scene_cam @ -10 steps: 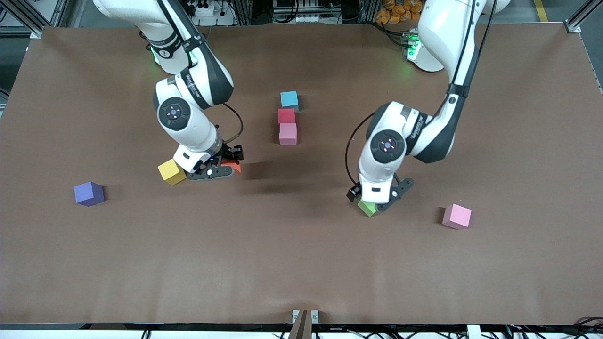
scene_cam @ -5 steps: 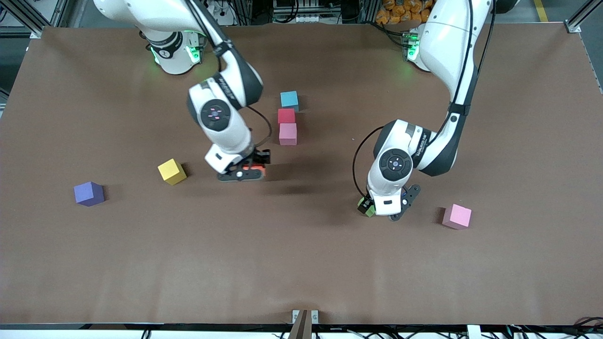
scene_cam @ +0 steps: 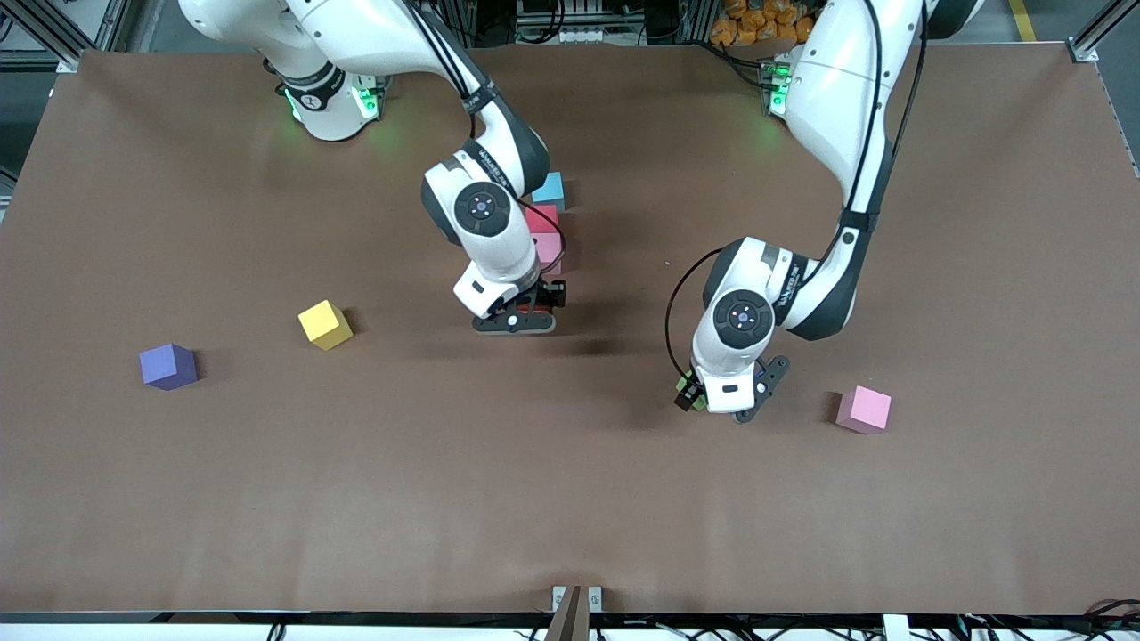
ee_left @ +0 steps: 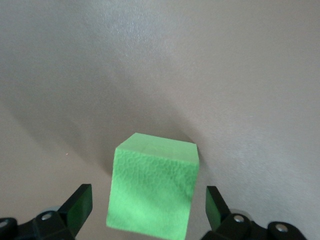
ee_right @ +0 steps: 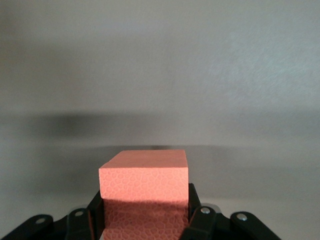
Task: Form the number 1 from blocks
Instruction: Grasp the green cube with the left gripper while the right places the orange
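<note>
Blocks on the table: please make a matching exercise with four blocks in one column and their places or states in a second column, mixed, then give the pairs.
Column one:
1. orange block
2. green block
3. yellow cube
4. sky blue block

Column two:
A. between the open fingers of the left gripper
B. farthest from the front camera in the middle column
C. held in the right gripper
D. alone, beside the purple cube

Pairs: 1-C, 2-A, 3-D, 4-B

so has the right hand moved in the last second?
Yes. The right hand, holding the orange cube, has travelled from beside the yellow cube toward the blue, red and pink column.
</note>
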You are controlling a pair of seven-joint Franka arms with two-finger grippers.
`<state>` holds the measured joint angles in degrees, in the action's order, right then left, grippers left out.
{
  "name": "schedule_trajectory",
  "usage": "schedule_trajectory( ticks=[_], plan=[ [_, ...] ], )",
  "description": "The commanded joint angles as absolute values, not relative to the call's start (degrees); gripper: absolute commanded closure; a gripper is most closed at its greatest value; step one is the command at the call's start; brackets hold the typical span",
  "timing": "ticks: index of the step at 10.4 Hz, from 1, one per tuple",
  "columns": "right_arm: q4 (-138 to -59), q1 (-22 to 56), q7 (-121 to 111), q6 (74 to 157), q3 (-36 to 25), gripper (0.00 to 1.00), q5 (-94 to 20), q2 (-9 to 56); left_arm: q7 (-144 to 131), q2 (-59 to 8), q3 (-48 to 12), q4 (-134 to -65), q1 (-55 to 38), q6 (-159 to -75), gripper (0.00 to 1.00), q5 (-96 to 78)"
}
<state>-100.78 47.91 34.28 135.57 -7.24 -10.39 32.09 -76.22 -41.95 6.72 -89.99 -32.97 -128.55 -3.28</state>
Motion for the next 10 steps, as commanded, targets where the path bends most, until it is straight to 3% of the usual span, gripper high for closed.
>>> schedule_trajectory(
  ticks=[1, 4, 5, 6, 10],
  plan=[
    [-102.7, 49.6, 35.2, 136.2, -6.8, 0.36, -11.3, 31.8, -76.7, -43.6, 6.3, -89.1, -32.7, -129.2, 0.0, -2.1],
    [-106.0, 50.9, 35.9, 139.0, -6.0, 0.36, -11.3, 31.6, -76.5, -44.1, 6.3, -89.1, -32.6, -129.7, 0.0, -2.1],
    [-106.0, 51.4, 37.3, 139.0, -5.8, 0.36, -11.3, 31.7, -76.0, -44.1, 6.3, -89.2, -32.6, -129.8, 0.33, -2.0],
    [-106.3, 51.7, 37.4, 139.0, -5.7, 0.36, -11.3, 31.7, -73.6, -44.1, 6.2, -89.4, -32.6, -129.7, 0.99, -2.2],
    [-108.5, 51.7, 38.1, 139.0, -4.8, 0.36, -11.3, 31.1, -73.0, -43.7, 6.2, -89.6, -32.9, -129.6, 1.0, -2.2]
  ],
)
